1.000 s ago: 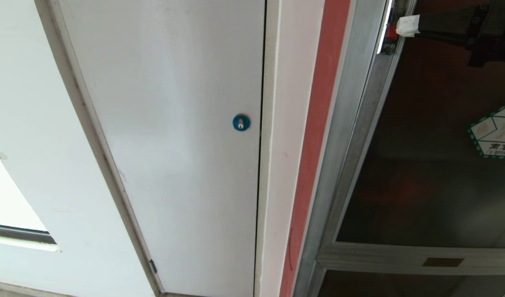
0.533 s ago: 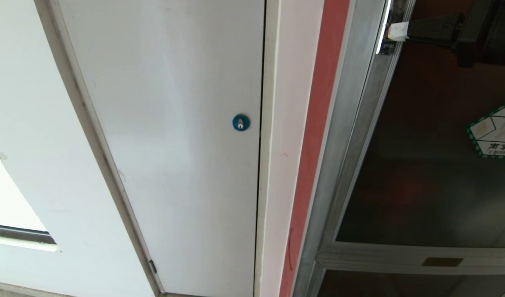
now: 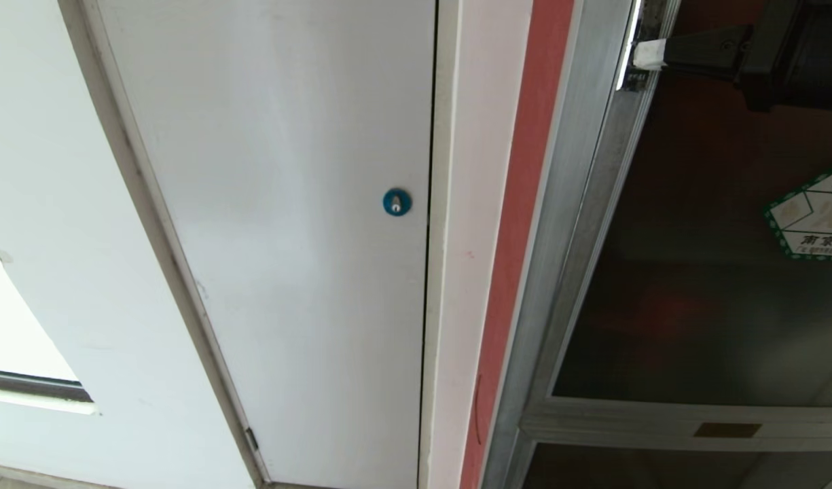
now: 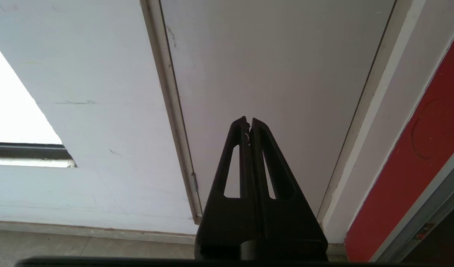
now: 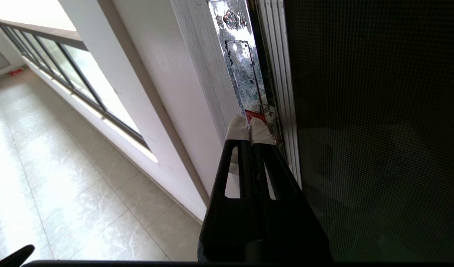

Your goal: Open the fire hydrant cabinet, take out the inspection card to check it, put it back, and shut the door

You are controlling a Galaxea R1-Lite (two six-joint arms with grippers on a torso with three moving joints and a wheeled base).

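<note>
**Right jaws at the latch edge of the closed door**

Fire hydrant cabinet (image 3: 572, 224): fills the right of the head view; its silver frame runs roughly 12-to-6 o'clock, leaning slightly. To the left, a plain white door (image 3: 286, 238) with a blue lock (image 3: 397, 202).

Door (image 3: 701, 272): dark tinted glass, sits flush in the frame, judged closed. Green-bordered sticker (image 3: 813, 217) at 3 o'clock. Inspection card not visible; presumably behind the glass.

Right gripper (image 3: 650, 54): at 1 o'clock in the head view, reaching in from the right, jaws pressed together and empty, white-taped tips at the door's left stile. In the right wrist view the right gripper (image 5: 250, 128) points at a small red latch (image 5: 255, 115) just beyond the tips; contact unclear.

Key relation: the latch edge runs vertically, across the jaws' pointing line. Right arm is nearer.

Left gripper (image 4: 249, 124): jaws together, parked facing the white door, low.
</note>
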